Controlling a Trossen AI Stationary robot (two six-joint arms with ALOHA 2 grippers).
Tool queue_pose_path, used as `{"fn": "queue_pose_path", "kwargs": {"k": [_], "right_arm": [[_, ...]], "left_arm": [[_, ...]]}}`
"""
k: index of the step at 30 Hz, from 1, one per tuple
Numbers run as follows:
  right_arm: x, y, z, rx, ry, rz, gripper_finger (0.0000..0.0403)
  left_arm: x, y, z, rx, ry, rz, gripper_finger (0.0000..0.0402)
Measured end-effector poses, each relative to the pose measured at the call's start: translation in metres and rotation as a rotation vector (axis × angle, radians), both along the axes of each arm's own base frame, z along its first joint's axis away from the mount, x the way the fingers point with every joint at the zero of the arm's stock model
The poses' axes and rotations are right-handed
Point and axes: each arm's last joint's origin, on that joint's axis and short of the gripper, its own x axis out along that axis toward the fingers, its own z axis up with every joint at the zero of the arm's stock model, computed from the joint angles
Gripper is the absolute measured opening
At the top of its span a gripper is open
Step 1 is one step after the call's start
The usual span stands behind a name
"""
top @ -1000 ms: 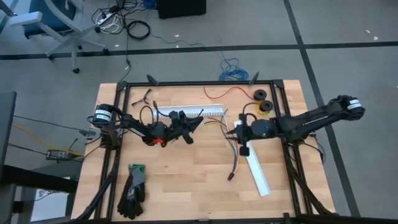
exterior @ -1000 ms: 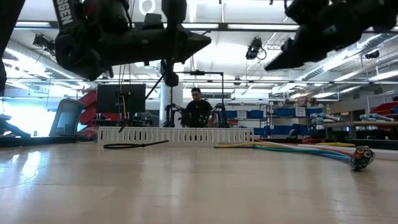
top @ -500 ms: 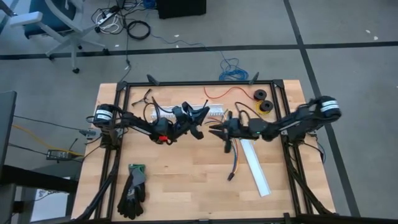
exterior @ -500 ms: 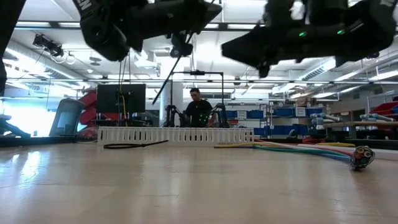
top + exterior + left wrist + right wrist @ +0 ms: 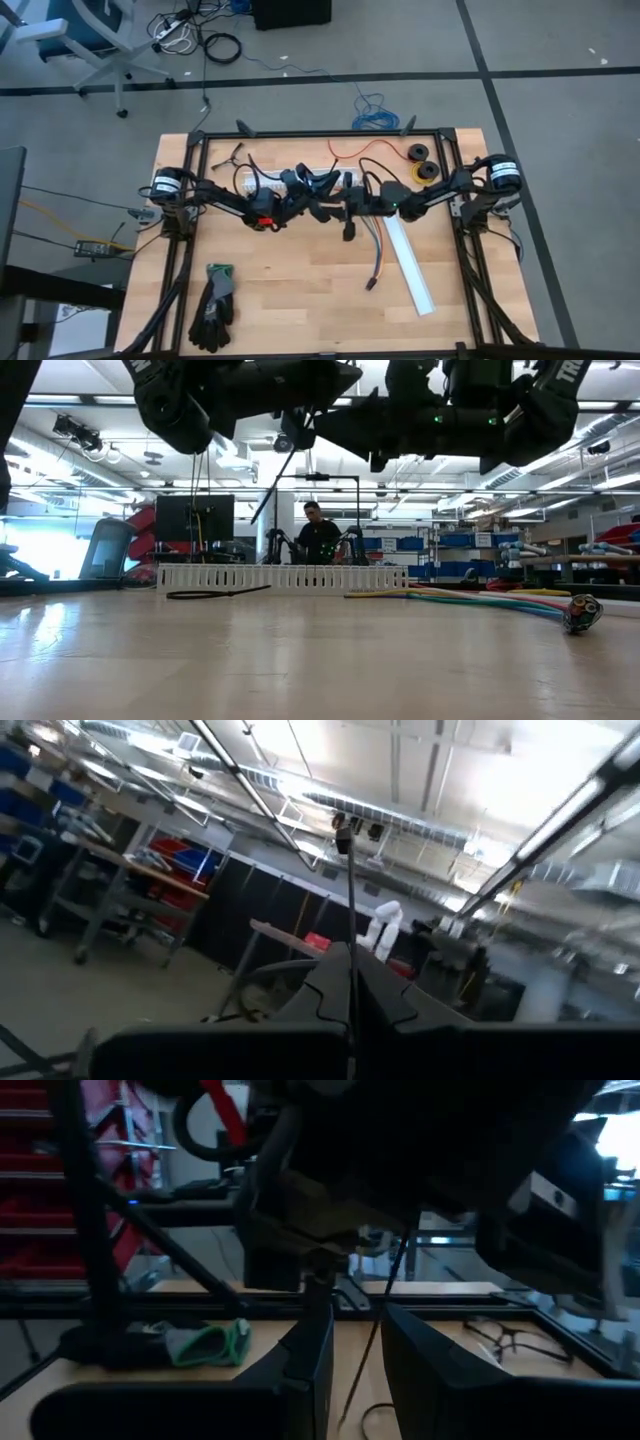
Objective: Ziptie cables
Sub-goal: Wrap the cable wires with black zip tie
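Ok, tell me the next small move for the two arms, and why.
Probably close the right gripper on the thin dark strip: the left gripper pinches it, it runs between the right one's open fingers, and the cables lie untied below.

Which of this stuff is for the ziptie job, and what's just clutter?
Job: cables; thin black strip, likely the ziptie, pinched in the left gripper and passing through the open right gripper.
Lying about: gloves; white slotted channels; two dark rolls; long red wire.
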Motion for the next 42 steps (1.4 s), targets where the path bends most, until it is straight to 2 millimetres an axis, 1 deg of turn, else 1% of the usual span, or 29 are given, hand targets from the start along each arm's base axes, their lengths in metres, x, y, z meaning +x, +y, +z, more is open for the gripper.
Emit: {"fn": "queue_pose_path", "kwargs": {"k": [5,9,15,17,22,27,32,36,42], "right_arm": [[-0.003,-0.008,-0.004,-0.01,0.017,0.041,0.0075],[-0.004,-0.012,-0.004,-0.016,0.008,0.083,0.0075],[-0.007,-0.024,-0.001,-0.027,-0.015,0.245,0.0075],[-0.007,-0.028,-0.001,-0.031,-0.01,0.267,0.0075],[-0.007,-0.032,-0.005,-0.06,0.025,0.256,0.0075],[-0.007,-0.032,-0.007,-0.08,0.042,0.253,0.0075],[-0.006,-0.03,-0.007,-0.073,0.039,0.187,0.0075],[-0.005,-0.025,-0.006,-0.106,0.034,0.152,0.0075],[0.002,-0.025,0.005,-0.105,-0.006,0.134,0.0075]], "left_arm": [[-0.001,0.002,0.0,-0.072,-0.049,-0.039,0.0007],[-0.002,0.005,0.0,-0.107,-0.081,-0.059,0.0007],[-0.003,0.005,0.003,-0.143,-0.138,-0.135,0.0007],[-0.003,0.006,0.003,-0.161,-0.153,-0.167,0.0007],[-0.001,0.009,0.006,-0.167,-0.176,-0.218,0.0007],[0.004,0.009,0.019,-0.109,-0.209,-0.288,0.0007],[0.007,0.009,0.029,-0.044,-0.219,-0.249,0.0007],[0.009,0.009,0.036,-0.002,-0.224,-0.221,0.0007],[0.01,0.009,0.039,0.018,-0.225,-0.207,0.0007]]}}
